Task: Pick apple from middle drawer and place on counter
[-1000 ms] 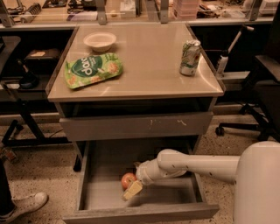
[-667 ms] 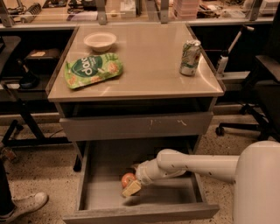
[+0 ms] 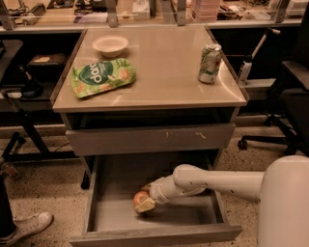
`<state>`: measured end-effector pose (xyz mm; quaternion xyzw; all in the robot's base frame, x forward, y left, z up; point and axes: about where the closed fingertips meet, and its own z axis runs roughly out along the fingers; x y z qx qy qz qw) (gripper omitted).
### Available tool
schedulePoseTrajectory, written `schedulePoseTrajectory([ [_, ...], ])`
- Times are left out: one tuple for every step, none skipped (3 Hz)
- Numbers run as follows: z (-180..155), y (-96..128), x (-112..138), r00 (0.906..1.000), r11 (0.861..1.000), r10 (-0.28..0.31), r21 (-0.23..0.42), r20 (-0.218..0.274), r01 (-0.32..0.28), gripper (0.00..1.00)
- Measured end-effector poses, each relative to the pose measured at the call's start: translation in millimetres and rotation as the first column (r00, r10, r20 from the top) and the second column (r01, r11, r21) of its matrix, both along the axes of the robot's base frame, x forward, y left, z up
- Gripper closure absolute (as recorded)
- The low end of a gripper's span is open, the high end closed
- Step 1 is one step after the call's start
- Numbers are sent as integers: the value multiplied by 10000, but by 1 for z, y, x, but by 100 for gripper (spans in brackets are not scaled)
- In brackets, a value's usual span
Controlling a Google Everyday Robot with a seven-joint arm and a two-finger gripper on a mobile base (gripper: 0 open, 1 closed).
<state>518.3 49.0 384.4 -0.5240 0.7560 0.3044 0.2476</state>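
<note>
The small red-orange apple point(image 3: 140, 197) lies on the floor of the open middle drawer point(image 3: 164, 219), left of its middle. My gripper point(image 3: 144, 201) reaches in from the right on a white arm and is closing on the apple, with one pale finger point(image 3: 145, 206) on its near side. The apple sits low, at the drawer floor. The beige counter point(image 3: 159, 72) is above, over a closed drawer front with white scratch marks point(image 3: 149, 139).
On the counter are a white bowl point(image 3: 110, 45), a green snack bag point(image 3: 102, 77) and a soda can point(image 3: 209, 63). A cluttered workbench point(image 3: 145, 12) runs behind. An office chair point(image 3: 285, 96) stands at the right and a person's shoe point(image 3: 24, 226) at the lower left.
</note>
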Motion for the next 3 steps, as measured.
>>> schedulePoseTrajectory([
  [0, 0, 0, 10000, 10000, -1, 1, 1, 1, 89],
  [28, -1, 1, 9998, 9999, -80, 65, 159, 79, 100],
  [69, -4, -2, 9994, 9998, -192, -62, 291, 194, 100],
])
